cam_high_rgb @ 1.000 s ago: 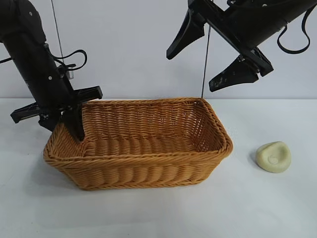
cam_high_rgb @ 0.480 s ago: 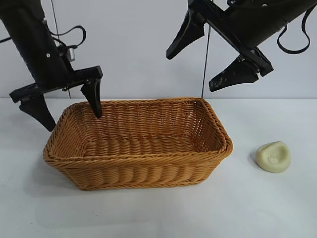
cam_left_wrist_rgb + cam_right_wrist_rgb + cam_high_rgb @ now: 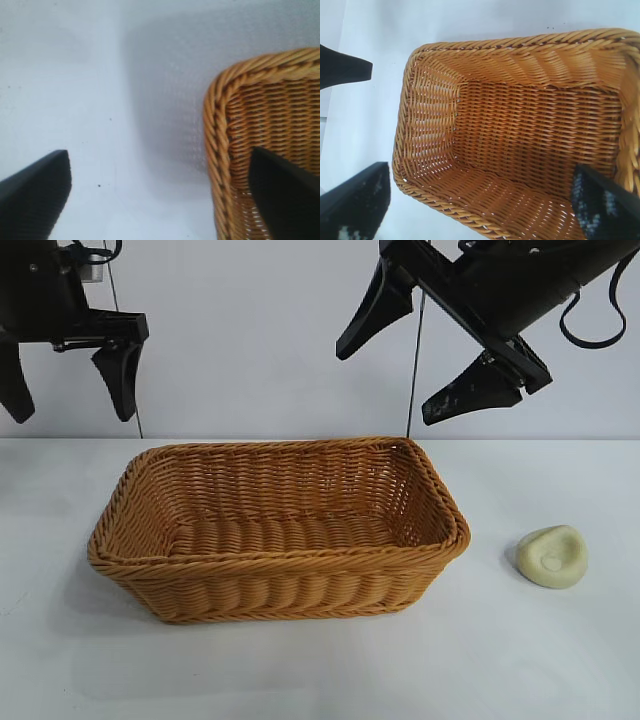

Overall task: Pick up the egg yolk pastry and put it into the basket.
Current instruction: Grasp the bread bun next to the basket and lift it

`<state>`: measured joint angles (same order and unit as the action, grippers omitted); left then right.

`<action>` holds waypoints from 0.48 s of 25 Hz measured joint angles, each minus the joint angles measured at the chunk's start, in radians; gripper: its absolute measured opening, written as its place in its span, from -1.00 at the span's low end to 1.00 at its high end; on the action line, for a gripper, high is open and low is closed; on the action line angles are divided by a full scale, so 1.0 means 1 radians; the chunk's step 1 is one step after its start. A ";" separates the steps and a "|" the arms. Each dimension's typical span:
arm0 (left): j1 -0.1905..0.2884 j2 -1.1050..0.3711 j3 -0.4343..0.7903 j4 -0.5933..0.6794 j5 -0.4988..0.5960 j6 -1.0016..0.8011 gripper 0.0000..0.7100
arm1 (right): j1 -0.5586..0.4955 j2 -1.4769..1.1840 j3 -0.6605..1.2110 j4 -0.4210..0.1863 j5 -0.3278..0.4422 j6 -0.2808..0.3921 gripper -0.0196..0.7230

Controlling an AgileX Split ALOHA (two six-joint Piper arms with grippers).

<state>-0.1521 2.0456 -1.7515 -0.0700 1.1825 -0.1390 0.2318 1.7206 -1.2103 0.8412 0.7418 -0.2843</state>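
Observation:
The egg yolk pastry (image 3: pixel 552 556), a pale cream lump with a dented top, lies on the white table to the right of the basket (image 3: pixel 280 558). The orange-tan wicker basket has nothing in it. My left gripper (image 3: pixel 68 390) hangs open high above the basket's left end, touching nothing. In the left wrist view that gripper (image 3: pixel 159 160) has only table and the basket's corner (image 3: pixel 220 125) below it. My right gripper (image 3: pixel 390 383) is open, high over the basket's back right corner. The right wrist view shows this gripper (image 3: pixel 480 172) looking down into the basket (image 3: pixel 520 50).
The white table (image 3: pixel 540 660) runs wide in front of and to the right of the basket. A thin cable (image 3: pixel 414 370) hangs down behind the basket's back right corner. A black fingertip (image 3: pixel 345 67) of the left gripper shows in the right wrist view.
My left gripper left the basket's left rim, opened wide and rose up and to the left. Basket, pastry and right arm have not moved.

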 joint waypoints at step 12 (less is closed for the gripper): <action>0.143 -0.057 0.025 0.015 0.025 0.042 0.95 | 0.000 0.000 0.000 0.000 0.000 0.000 0.93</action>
<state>-0.0091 1.9886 -1.7268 -0.0548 1.2071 -0.0970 0.2318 1.7206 -1.2103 0.8412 0.7418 -0.2843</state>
